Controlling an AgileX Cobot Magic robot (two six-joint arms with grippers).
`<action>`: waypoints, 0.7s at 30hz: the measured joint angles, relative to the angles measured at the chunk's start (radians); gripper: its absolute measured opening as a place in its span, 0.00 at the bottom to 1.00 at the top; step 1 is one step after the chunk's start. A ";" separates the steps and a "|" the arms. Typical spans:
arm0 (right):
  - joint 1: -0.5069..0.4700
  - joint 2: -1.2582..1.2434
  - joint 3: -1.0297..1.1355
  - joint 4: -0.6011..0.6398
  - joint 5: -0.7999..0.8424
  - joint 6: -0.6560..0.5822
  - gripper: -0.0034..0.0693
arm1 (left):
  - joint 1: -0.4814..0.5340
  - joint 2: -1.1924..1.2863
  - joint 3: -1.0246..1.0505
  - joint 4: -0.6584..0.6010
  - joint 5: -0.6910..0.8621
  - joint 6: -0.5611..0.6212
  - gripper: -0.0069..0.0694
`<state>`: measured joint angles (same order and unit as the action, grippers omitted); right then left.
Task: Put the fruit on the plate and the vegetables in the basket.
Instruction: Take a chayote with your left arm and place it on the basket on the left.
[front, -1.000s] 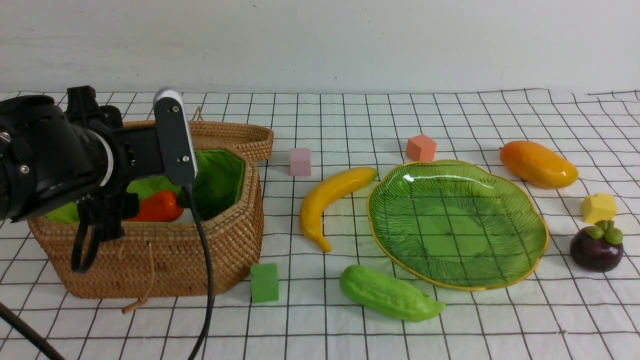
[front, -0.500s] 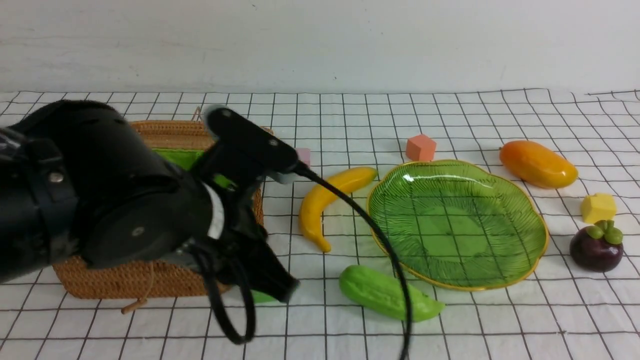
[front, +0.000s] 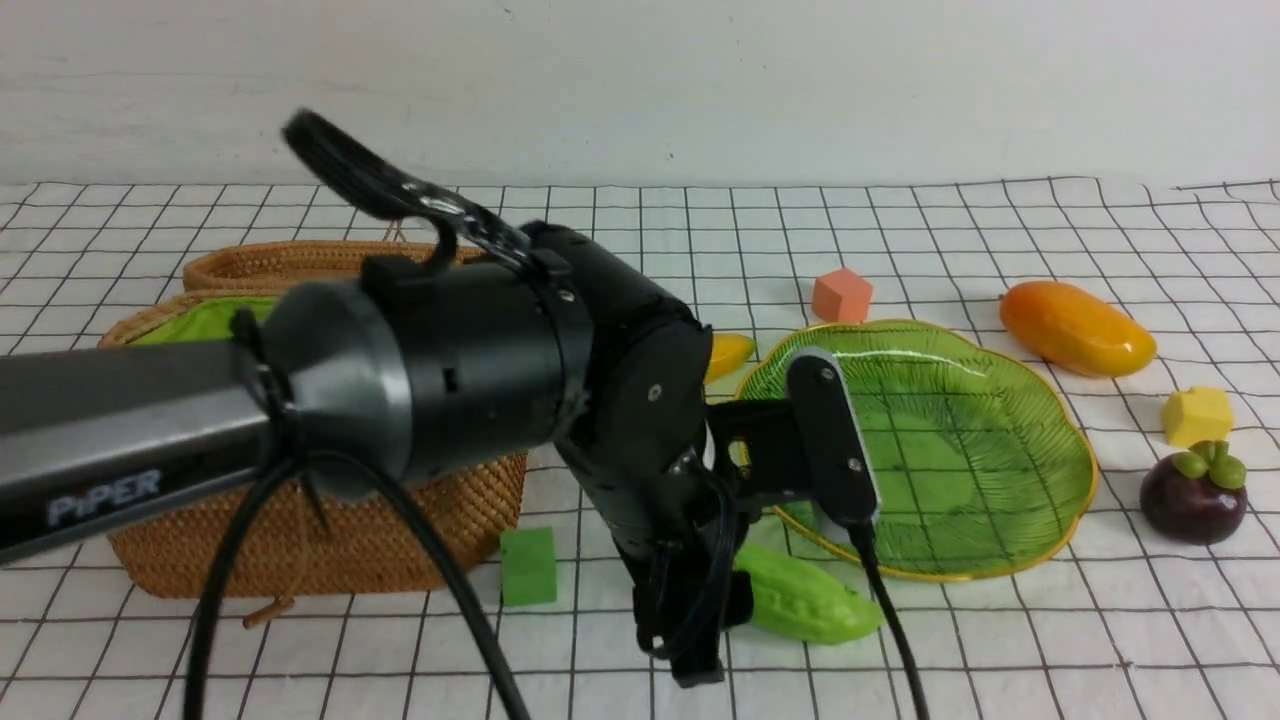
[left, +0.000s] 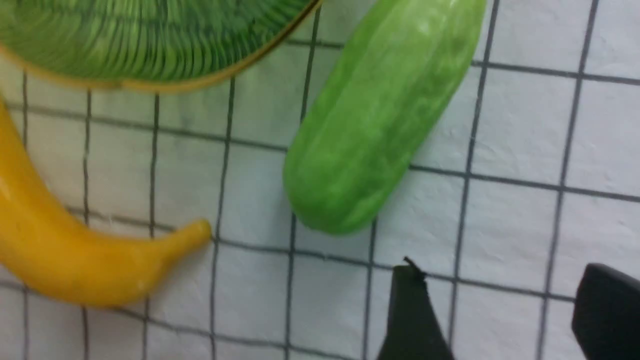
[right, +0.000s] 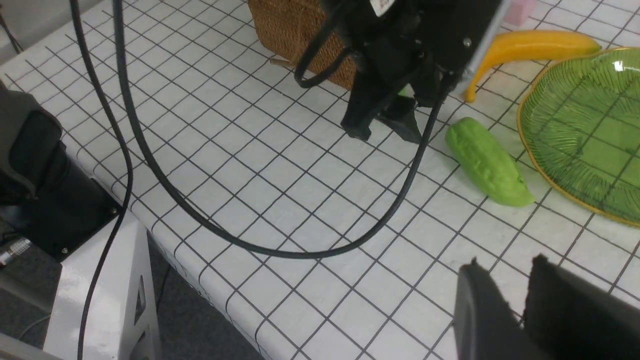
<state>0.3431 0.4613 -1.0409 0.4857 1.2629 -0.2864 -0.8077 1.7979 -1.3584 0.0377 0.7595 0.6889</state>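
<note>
My left gripper (front: 700, 645) is open and empty, low over the cloth just off the blunt end of the light green cucumber (front: 812, 606). In the left wrist view the cucumber (left: 380, 120) lies ahead of the open gripper (left: 505, 287), not between the fingers. The yellow banana (left: 60, 250) and the green glass plate (left: 150, 40) lie beside it. The arm hides most of the banana (front: 728, 352). The empty plate (front: 960, 440), mango (front: 1078, 328) and mangosteen (front: 1193, 495) are at the right. The basket (front: 300, 540) stands at the left, its inside hidden. Carrot and radish are out of view. My right gripper (right: 507, 265) is part open and empty above the near cloth.
A green cube (front: 528, 566) sits in front of the basket, an orange cube (front: 842, 295) behind the plate, a yellow cube (front: 1197, 415) near the mangosteen. The left arm's black cable (right: 280, 250) loops over the cloth. The table's near edge (right: 150, 225) shows in the right wrist view.
My left arm has swung from over the basket rightwards and down to the cucumber's end. It now hides the basket's inside and most of the banana.
</note>
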 joint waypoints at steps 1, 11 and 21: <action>0.000 -0.004 0.000 0.000 0.000 0.002 0.28 | 0.000 0.026 0.000 0.000 -0.055 0.076 0.76; 0.000 -0.035 0.000 0.001 0.000 0.006 0.28 | 0.000 0.175 -0.002 0.059 -0.242 0.203 0.83; 0.000 -0.038 0.000 0.001 0.000 0.006 0.28 | 0.000 0.220 -0.010 0.132 -0.228 0.080 0.67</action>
<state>0.3431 0.4228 -1.0409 0.4866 1.2629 -0.2803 -0.8080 2.0182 -1.3683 0.1694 0.5317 0.7687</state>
